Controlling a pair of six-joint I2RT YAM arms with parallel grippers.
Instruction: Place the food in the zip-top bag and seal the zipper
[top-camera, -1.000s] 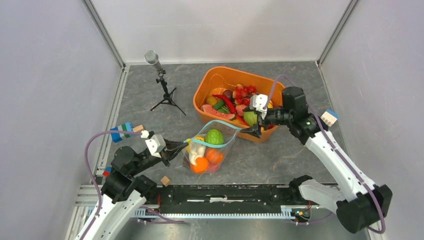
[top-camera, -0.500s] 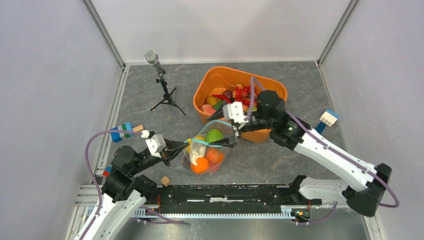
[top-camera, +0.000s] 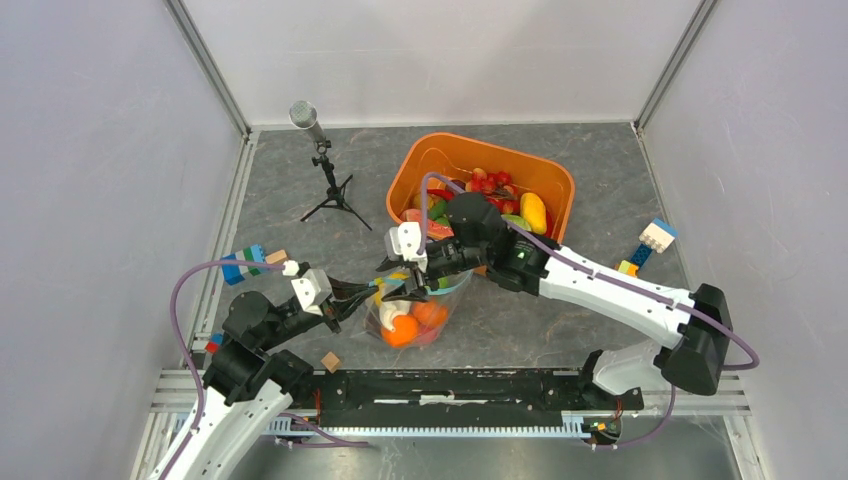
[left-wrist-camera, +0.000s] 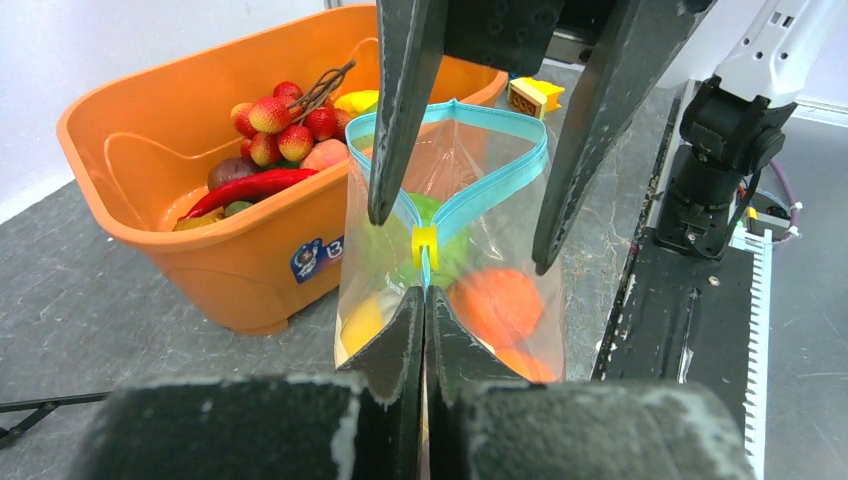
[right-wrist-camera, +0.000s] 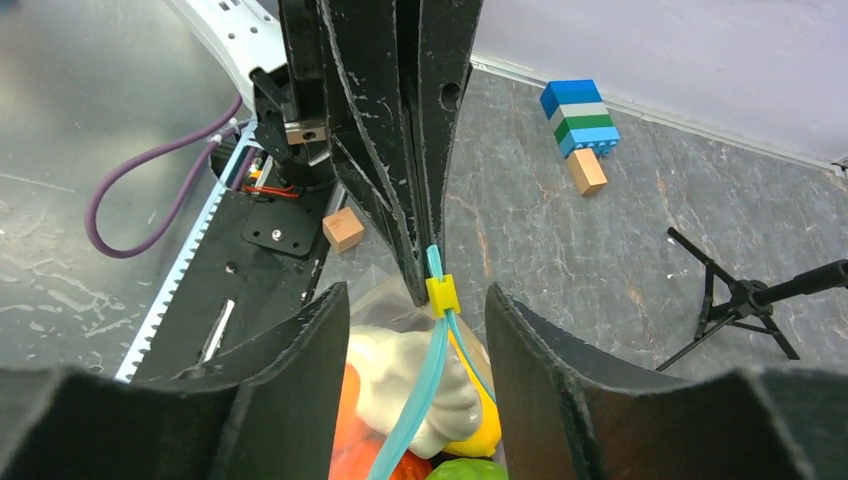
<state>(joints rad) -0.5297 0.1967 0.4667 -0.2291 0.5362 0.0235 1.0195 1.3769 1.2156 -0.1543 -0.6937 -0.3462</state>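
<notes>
Bag (left-wrist-camera: 503, 245) of clear crinkly film, teal zipper (left-wrist-camera: 488, 191)

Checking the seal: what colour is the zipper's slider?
Yellow slider, clearest in left wrist view.

walls (top-camera: 90, 150): pale lilac | table (top-camera: 270, 170): grey marbled | light: even

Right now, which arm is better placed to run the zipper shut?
Probably right: the right gripper straddles the yellow slider, open; the left gripper is shut on the zip-top bag's corner, anchoring it.
</notes>
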